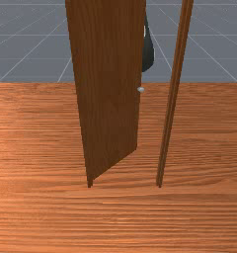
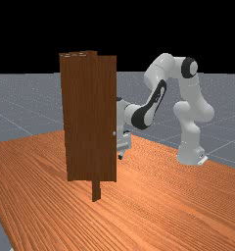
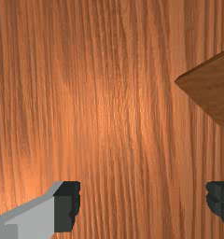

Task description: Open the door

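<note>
Door: The brown door [image 1: 108, 89] stood upright on the worktop [image 1: 118, 222], partly open. In the front view its free edge was swung back toward the arm [image 2: 190, 98], with a gap between it and the slim frame post [image 1: 173, 99] on that view's right.
Knob: A small pale knob [image 1: 141, 89] showed at the door's free edge, with nothing touching it.
Pincer: The pincer [image 3: 143, 205] was released, its two fingers [image 3: 66, 207] set wide apart with nothing between them. In the far view it was low behind the door, near the free edge on the arm's side.
Contact: In the wrist view a corner of the door lay ahead of the fingers and off to one side, apart from them. Whether another part of the hand touched the panel, I could not tell.
Step in hand: Judging by the gap, the opening was under way, and widening it seemed the work left.
Next move: It probably called for bringing a finger or the hand's side against the panel's inner face near the free edge, then sweeping in an arc away from the post, without knocking it.
</note>
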`<state>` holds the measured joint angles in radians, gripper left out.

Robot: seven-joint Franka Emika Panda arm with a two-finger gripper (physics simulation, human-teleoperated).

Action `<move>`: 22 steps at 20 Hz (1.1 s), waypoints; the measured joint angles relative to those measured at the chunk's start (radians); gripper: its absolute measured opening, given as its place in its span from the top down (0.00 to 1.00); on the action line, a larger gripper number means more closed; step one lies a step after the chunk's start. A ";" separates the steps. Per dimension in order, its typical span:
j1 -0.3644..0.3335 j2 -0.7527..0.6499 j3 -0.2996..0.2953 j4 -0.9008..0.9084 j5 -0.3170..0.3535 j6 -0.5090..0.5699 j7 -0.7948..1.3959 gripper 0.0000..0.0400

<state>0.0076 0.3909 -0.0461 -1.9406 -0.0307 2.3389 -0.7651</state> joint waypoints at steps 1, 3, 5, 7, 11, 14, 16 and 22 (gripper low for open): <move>0.000 0.000 0.000 0.000 0.000 0.000 0.000 0.39; 0.000 0.000 0.000 0.000 0.000 0.000 0.000 0.78; 0.000 0.000 0.000 0.000 0.000 0.000 0.000 0.92; 0.000 -0.007 0.000 -0.009 0.000 0.012 0.000 0.97; 0.002 -0.058 -0.002 -0.053 -0.005 -0.134 -0.004 1.00; 0.025 -0.315 -0.015 -0.431 -0.245 0.049 0.217 1.00; 0.001 -0.430 -0.011 -0.575 -0.069 0.105 0.226 1.00; 0.030 -0.488 0.082 -0.638 -0.029 0.096 0.595 1.00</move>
<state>0.0378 -0.0968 0.0354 -2.5783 -0.0598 2.4352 -0.1703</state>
